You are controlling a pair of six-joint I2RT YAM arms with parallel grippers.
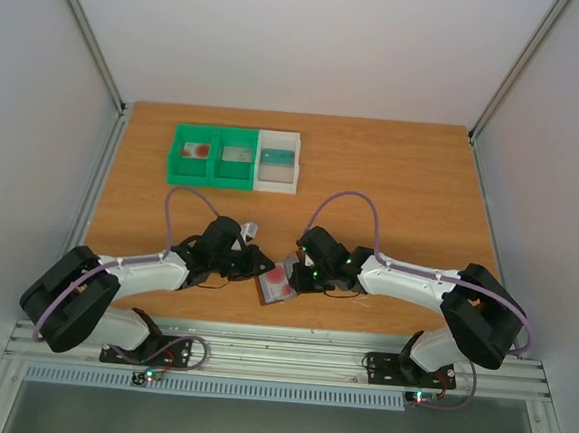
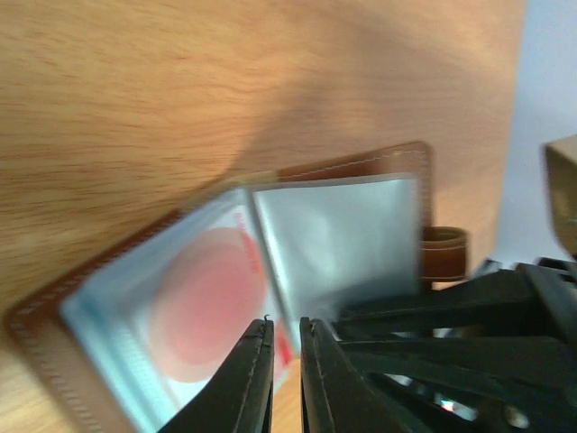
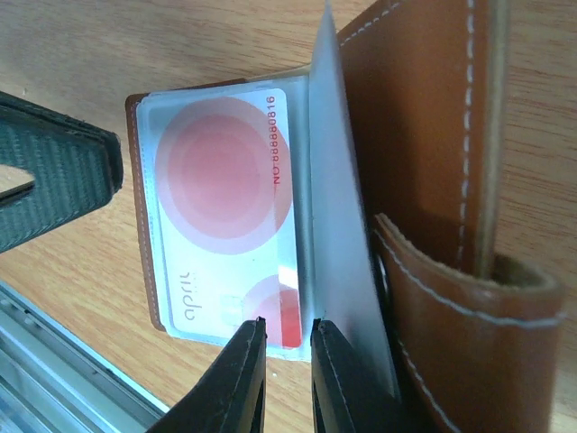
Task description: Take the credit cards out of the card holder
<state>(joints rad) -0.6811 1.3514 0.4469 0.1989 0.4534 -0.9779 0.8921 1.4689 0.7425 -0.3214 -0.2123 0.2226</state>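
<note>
The brown card holder lies open on the table between my two grippers. A red-and-white card sits in its clear sleeve, and a grey sleeve leaf stands up beside it. My right gripper has its jaws a narrow gap apart, over the card's red corner at the sleeve's near edge. My left gripper also shows a narrow gap, over the back-left edge of the holder, by the red card. Nothing is clearly pinched.
A green two-compartment bin and a white bin stand at the back, each compartment holding a card. The table's metal front rail runs close in front of the holder. Both arms crowd the holder from either side.
</note>
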